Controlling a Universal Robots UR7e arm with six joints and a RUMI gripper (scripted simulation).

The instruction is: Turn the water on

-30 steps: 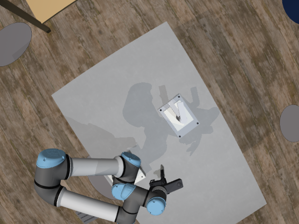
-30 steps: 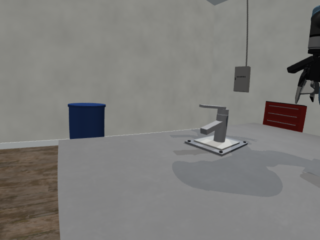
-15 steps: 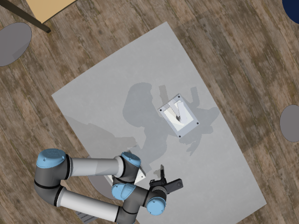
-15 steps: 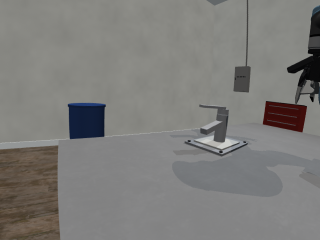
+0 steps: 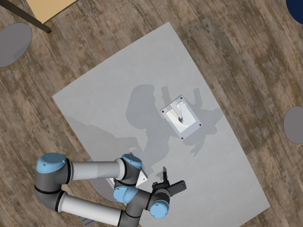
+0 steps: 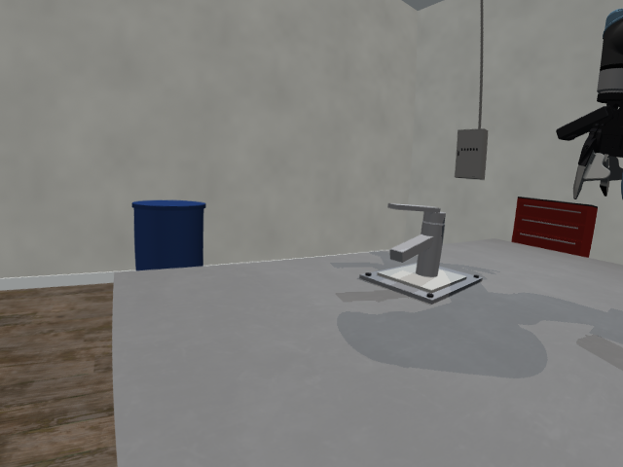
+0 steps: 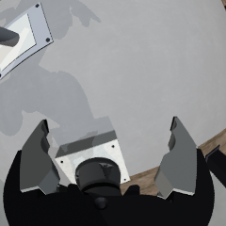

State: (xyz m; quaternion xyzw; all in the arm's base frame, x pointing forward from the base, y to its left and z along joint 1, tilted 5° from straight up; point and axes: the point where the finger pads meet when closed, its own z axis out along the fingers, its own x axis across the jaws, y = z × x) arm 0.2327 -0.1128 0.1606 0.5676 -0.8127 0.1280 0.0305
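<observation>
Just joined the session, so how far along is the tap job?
Nothing is done yet: the grey tap's flat lever lies level, not raised. In hand: the black gripper hangs open and empty above the grey table, well away from the tap. Left: reach the lever and lift it fully.

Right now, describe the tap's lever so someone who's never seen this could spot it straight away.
On the big grey table a square metal base plate carries a grey tap. The lever is the thin flat bar on top of the tap's column, lying roughly level; the chunkier spout juts out lower down.
</observation>
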